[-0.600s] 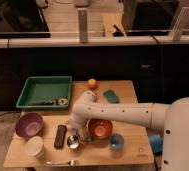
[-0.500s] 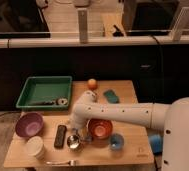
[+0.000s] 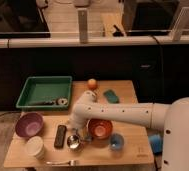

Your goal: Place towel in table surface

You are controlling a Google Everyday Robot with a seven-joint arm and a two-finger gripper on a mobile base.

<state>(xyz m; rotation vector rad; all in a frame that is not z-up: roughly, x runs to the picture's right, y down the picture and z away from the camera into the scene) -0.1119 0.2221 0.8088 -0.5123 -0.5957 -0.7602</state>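
A light wooden rectangular table surface (image 3: 133, 149) is seen from above, and a white robot arm (image 3: 123, 113) is stretched across it from the right edge. The gripper (image 3: 75, 131) is lowered near the middle of the front half, just above a small shiny metal bowl (image 3: 73, 142) and between a black rectangular block (image 3: 60, 136) and an orange-red round bowl (image 3: 100, 128). Whether the gripper is released or clenched cannot be told, and nothing can be seen held in it.

A small dark teal folded piece, taken to be the towel (image 3: 111, 96), is laid flat on the wood near the far right corner, well apart from the gripper. A small orange ball (image 3: 91, 84) is set at the far edge. The far left corner is taken up by a green plastic tray (image 3: 23, 98). A purple bowl (image 3: 29, 124) and a white cup (image 3: 35, 147) are placed near the front left corner, a fork (image 3: 61, 162) along the front edge, and a blue cup (image 3: 116, 142) beside the orange-red bowl.
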